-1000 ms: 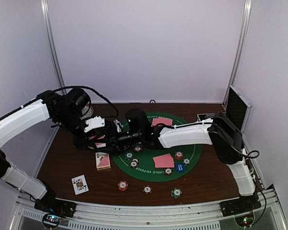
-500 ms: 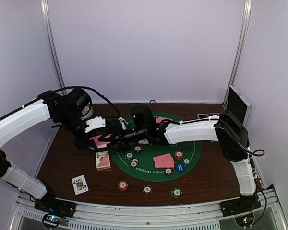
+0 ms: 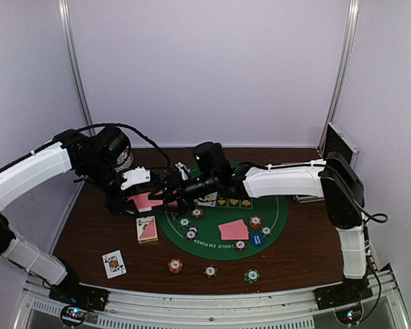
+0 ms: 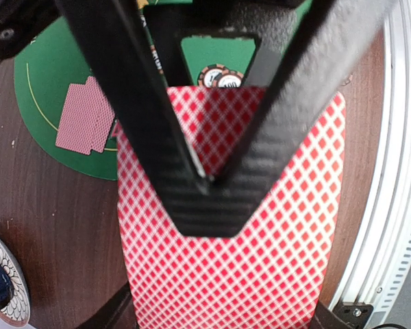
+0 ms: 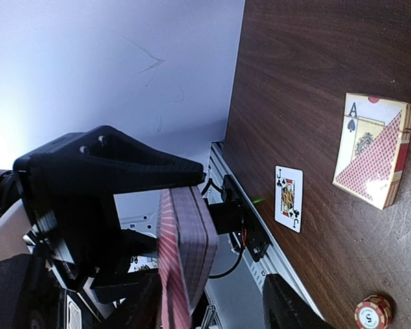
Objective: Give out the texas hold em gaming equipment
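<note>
My left gripper (image 3: 133, 197) is shut on a thick deck of red-backed cards (image 3: 146, 201) and holds it above the table's left side. The deck fills the left wrist view (image 4: 233, 267). My right gripper (image 3: 172, 193) is open. In the right wrist view its fingers (image 5: 288, 308) straddle the deck's end (image 5: 185, 253). A card box (image 3: 147, 229) and a face-up jack of clubs (image 3: 114, 263) lie on the wood. Both show in the right wrist view: the box (image 5: 370, 151) and the jack (image 5: 288, 197). Face-down cards (image 3: 233, 229), a blue disc (image 3: 256, 240) and striped chips (image 3: 191, 234) lie on the green mat (image 3: 274, 212).
Three loose chips (image 3: 175, 264) (image 3: 210, 271) (image 3: 252, 275) sit near the front edge. The silver-and-black chip case (image 3: 339, 154) stands open at the back right. A dark cup on a patterned plate (image 4: 0, 298) sits behind the left arm. A metal rail (image 3: 212, 305) runs along the front.
My right forearm has swung right and back, uncovering the mat's left part, while its gripper stays at the deck. The left arm and the deck have held still.
</note>
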{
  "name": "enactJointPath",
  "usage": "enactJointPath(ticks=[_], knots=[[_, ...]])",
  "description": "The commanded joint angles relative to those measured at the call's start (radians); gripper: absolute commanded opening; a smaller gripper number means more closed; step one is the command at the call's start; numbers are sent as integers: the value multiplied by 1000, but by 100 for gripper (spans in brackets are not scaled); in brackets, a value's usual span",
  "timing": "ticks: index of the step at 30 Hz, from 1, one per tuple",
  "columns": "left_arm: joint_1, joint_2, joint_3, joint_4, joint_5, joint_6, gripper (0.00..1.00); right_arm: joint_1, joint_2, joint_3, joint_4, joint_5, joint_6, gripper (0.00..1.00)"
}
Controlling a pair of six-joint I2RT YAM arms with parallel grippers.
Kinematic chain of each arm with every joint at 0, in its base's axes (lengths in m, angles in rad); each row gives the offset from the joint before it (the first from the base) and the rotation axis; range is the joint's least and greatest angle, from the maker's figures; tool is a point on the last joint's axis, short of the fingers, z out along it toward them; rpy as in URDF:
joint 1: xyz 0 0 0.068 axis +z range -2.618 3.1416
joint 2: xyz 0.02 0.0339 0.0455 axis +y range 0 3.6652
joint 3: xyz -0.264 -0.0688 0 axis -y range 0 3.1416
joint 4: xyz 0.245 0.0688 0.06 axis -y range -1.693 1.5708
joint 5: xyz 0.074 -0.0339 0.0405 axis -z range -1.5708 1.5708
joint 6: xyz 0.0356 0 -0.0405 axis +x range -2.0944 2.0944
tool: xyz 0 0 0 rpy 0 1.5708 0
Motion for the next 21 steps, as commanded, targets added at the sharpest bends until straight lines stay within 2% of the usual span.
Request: enactJointPath(ticks=[1, 5, 9, 17, 21], knots=[[0, -11, 16, 18, 18, -1, 21, -13, -71, -8, -9, -10, -10, 52], [0, -8, 21, 18, 21, -2, 21, -13, -74, -7, 14, -13, 12, 45], [0, -7, 20, 18, 18, -1, 21, -14, -80, -8, 11, -18, 14, 34], [0, -8, 15, 18, 14, 3, 21, -31, -127, -26, -82, -14, -48, 0], [0, -5, 14, 18, 14, 9, 21, -59, -157, -32, -159, -31, -107, 0]])
